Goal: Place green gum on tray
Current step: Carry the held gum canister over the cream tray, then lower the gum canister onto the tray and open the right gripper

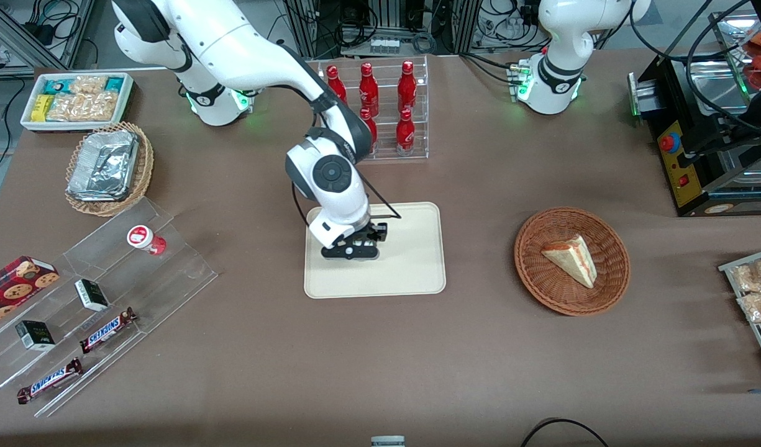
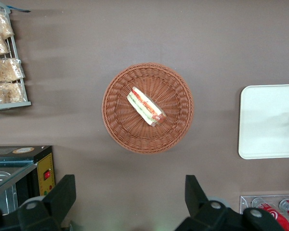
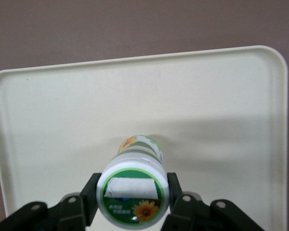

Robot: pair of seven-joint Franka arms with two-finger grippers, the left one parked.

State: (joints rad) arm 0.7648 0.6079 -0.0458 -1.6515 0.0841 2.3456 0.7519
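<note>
This is a robotics lab dressed up as a snack shop. Two white arms are bolted at the table's (image 1: pixel 479 347) far edge, with aluminium framing and loose cables (image 1: pixel 361 25) past it. The goods are laid out like shop stock: a clear rack of red bottles (image 1: pixel 380 112), stepped acrylic shelves (image 1: pixel 94 298) with chocolate bars near one corner, a bin of snack packets (image 1: pixel 76 99), a sandwich in a wicker basket (image 1: pixel 571 261) (plus a small oven (image 1: pixel 703 136) at one end).

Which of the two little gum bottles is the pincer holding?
The green gum, green-marked lid, clamped in the pincer above the tray; the red-lidded one sits on the clear stand.
</note>
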